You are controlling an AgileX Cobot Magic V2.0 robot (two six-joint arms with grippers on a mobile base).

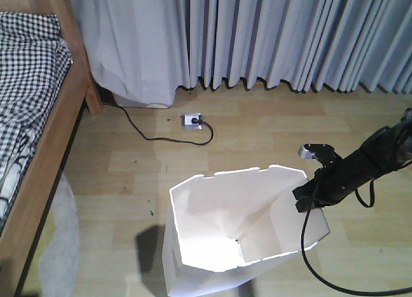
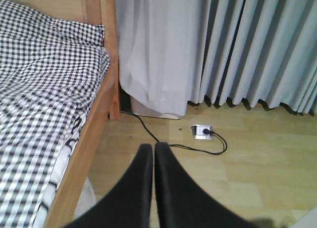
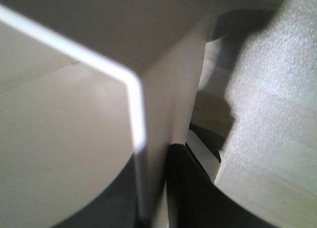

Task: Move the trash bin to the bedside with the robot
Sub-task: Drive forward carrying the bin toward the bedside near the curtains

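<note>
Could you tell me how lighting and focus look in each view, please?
Front view: the trash bin is blown out white inside, with a dark shadow beside it. Left wrist view: the left gripper is soft and black, the bed sharp. Right wrist view: too close, the bin's rim a blurred bright streak at the right gripper.

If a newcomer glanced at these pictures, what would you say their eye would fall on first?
The white plastic trash bin with an angular notched rim dominates the lower centre of the front-facing view, the right gripper clamped on its right-hand rim. At the left stands the light brown wooden bed frame with black-and-white gingham bedding, and pale grey pleated curtains hang behind.
</note>
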